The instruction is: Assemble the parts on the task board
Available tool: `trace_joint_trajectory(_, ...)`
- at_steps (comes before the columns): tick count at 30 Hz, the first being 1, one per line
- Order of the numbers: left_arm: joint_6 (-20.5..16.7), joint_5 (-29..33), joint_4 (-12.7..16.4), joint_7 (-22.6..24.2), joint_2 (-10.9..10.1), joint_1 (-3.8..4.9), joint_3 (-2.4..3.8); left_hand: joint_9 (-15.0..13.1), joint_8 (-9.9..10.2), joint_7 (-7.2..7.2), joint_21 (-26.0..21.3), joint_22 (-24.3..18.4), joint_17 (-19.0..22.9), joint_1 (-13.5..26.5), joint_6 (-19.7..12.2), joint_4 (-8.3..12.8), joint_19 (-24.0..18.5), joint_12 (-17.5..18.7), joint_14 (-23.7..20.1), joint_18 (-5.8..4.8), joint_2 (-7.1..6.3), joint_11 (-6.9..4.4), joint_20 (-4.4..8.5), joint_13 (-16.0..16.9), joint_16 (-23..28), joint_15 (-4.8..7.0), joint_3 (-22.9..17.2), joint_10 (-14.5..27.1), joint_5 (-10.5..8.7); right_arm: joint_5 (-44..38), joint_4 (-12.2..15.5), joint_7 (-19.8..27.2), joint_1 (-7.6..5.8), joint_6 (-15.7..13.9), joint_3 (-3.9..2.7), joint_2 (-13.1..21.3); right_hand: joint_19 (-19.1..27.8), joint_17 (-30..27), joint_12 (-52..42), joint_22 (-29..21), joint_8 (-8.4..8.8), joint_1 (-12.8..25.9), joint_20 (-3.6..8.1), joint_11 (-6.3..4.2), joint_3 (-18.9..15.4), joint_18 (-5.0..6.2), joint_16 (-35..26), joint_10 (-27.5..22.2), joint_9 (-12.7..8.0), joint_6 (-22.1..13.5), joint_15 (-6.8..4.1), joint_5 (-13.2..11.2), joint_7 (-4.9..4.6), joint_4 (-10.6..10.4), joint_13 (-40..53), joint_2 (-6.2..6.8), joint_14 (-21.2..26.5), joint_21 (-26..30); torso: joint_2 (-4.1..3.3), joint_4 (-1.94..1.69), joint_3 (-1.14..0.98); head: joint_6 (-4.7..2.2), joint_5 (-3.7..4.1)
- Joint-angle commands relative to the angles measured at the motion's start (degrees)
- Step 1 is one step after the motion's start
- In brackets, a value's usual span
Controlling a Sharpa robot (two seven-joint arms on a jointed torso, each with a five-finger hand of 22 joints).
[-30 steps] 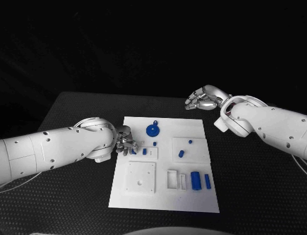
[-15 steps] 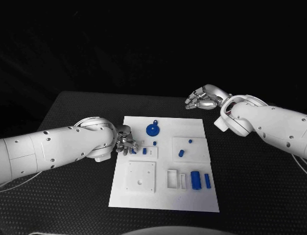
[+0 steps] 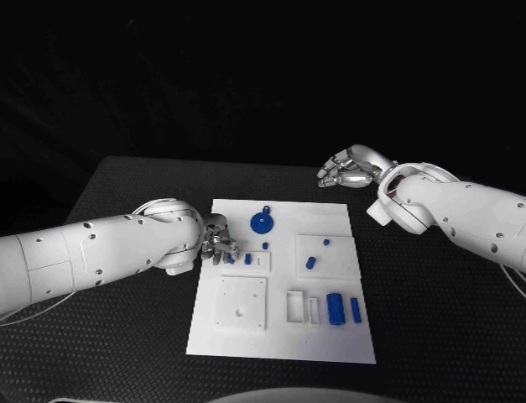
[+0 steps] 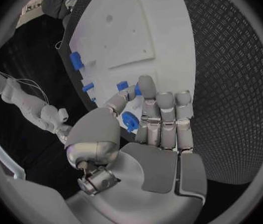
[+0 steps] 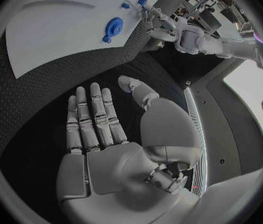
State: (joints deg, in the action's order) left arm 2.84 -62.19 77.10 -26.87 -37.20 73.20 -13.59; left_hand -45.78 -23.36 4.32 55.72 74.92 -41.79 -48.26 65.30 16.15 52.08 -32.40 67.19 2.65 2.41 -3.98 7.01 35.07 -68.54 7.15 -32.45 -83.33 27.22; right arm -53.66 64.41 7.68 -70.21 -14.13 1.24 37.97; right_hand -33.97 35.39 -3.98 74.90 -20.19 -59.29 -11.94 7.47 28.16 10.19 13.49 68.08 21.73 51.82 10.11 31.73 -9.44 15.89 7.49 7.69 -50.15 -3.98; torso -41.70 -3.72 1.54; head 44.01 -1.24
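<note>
Left robot hand (image 3: 218, 245) is seen at the task board's (image 3: 282, 336) left edge, fingers curled over the small blue parts there. In the left wrist view a small blue part (image 4: 130, 121) sits between thumb and fingers (image 4: 166, 115); it is judged pinched, though contact is partly hidden.

Task board lies flat mid tabletop (image 3: 106, 336). On it, left to right: a square white block (image 3: 242, 303) with a hole, a round blue disc part (image 3: 263, 223) near the far edge, a short blue peg (image 3: 311, 263) in a raised white block, and two upright blue bars (image 3: 334, 308) beside a white slotted frame (image 3: 297, 306).

Right robot hand (image 3: 352, 167) is held off the board, over the tabletop's far right; in its wrist view the fingers (image 5: 93, 117) are spread, nothing held.

Handling judgement: parts look like small rigid plastic, light, smooth, likely slippery. A fingertip pinch across the flat sides is advised, with low force. Pegs may tip or roll if nudged.
</note>
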Motion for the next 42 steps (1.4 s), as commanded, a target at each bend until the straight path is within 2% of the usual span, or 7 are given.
trace_joint_trajectory(1,1.87,-1.27,-0.13,-0.2,0.51,-0.71,-0.17,-0.16,-0.41,-4.32,0.63,1.28,-0.11,0.19,4.53,-0.56,0.47,-0.66,0.11,0.04,-0.01,-0.1,5.77,0.35,-0.53,0.45,0.01,-0.26,-0.42,-0.06,0.11,0.39,-0.01,0.16,-0.03,-0.03,0.29,0.07,-0.24,0.61,-0.01,0.12,-0.07,0.02,0.1,-1.02,-0.17,-0.19,0.03,-0.5,-0.35,0.28,-0.07,-0.05,-0.06,0.1,0.21,0.25,-0.05,0.13,0.01,0.02,0.03)
trace_joint_trajectory(15,4.0,-1.7,-0.26,-0.77,0.77,-0.85,-0.16,-0.36,-0.9,-4.42,1.14,1.24,-0.07,0.55,4.44,-1.28,0.5,-1.33,-0.03,0.08,-0.95,-0.08,5.94,0.8,-1.01,0.66,0.09,0.0,-1.39,-0.06,0.16,0.39,-0.01,0.16,-0.03,0.1,0.3,0.08,-0.24,0.63,-0.01,0.09,-0.07,0.02,0.13,-1.02,-0.18,-0.19,0.04,-0.5,-0.35,0.46,-0.07,-0.04,-0.06,0.1,0.21,0.25,0.01,-0.04,0.01,0.28,0.35)
trace_joint_trajectory(18,3.64,-2.12,-0.46,-1.02,0.7,-0.85,-0.16,-0.47,-1.28,-4.48,1.31,1.1,0.17,1.46,4.14,-3.84,0.29,-1.75,-0.28,0.17,-3.32,-0.07,6.14,1.02,-1.3,0.83,0.21,0.34,-7.79,-0.06,0.15,0.39,-0.01,0.14,-0.03,0.11,0.31,0.08,-0.24,0.63,-0.01,0.1,-0.07,0.02,0.13,-1.02,-0.18,-0.19,0.04,-0.5,-0.35,0.49,-0.07,-0.05,-0.06,0.11,0.21,0.25,0.0,-0.05,0.01,0.22,0.35)
trace_joint_trajectory(23,3.04,-2.45,-0.73,-1.04,0.4,-0.87,-0.15,-0.41,-1.54,-4.45,1.29,1.01,0.64,3.45,3.68,-7.68,0.03,-1.88,-0.58,0.26,-6.7,-0.1,6.36,0.99,-1.43,1.06,0.41,0.73,-14.4,-0.05,0.03,0.41,-0.01,0.12,-0.03,0.07,0.31,0.08,-0.24,0.63,-0.01,0.11,-0.07,0.02,0.12,-1.03,-0.18,-0.2,0.04,-0.51,-0.34,0.54,-0.07,-0.06,-0.07,0.13,0.21,0.25,0.02,0.0,0.05,0.13,0.42)
trace_joint_trajectory(28,2.37,-2.63,-1.04,-1.52,0.22,-0.87,-0.11,0.03,-1.19,-3.91,0.78,0.9,1.4,7.22,2.03,-14.5,-0.55,-1.74,-1.39,0.36,-11.46,-0.25,6.68,0.8,-1.26,1.47,-0.44,1.81,-23.41,-0.04,-0.05,0.47,-0.01,0.12,-0.03,0.0,0.31,0.08,-0.24,0.64,-0.01,0.18,-0.09,0.03,0.09,-1.04,-0.19,-0.2,0.04,-0.52,-0.33,0.61,-0.09,-0.1,-0.07,0.15,0.22,0.24,-0.01,0.01,0.08,0.09,0.58)
trace_joint_trajectory(32,1.74,-2.86,-1.08,-1.57,0.06,-0.85,-0.09,0.05,-1.31,-3.81,0.71,0.93,1.62,7.53,1.7,-16.88,-0.68,-1.79,-1.65,0.3,-12.99,-0.2,6.73,0.79,-1.33,1.5,-1.12,2.11,-23.81,-0.04,-0.09,0.48,0.0,0.11,-0.03,-0.05,0.32,0.08,-0.24,0.65,0.0,0.24,-0.09,0.04,0.07,-1.04,-0.19,-0.2,0.04,-0.53,-0.32,0.65,-0.09,-0.14,-0.07,0.16,0.23,0.24,0.02,0.01,0.06,0.01,0.57)
trace_joint_trajectory(42,-1.4,-2.75,-0.75,-1.18,-0.47,-0.82,0.35,0.04,-1.42,-3.66,0.69,0.91,1.89,7.23,1.27,-19.15,-0.68,-1.8,-1.91,0.28,-14.16,-0.22,6.82,0.76,-1.29,1.66,-1.78,2.47,-23.83,0.0,-0.21,0.51,0.0,0.13,-0.03,-0.14,0.33,0.08,-0.24,0.66,0.0,0.29,-0.1,0.05,0.05,-1.05,-0.2,-0.21,0.04,-0.54,-0.31,0.7,-0.1,-0.17,-0.07,0.17,0.23,0.24,0.02,-0.05,0.05,-0.07,0.65)
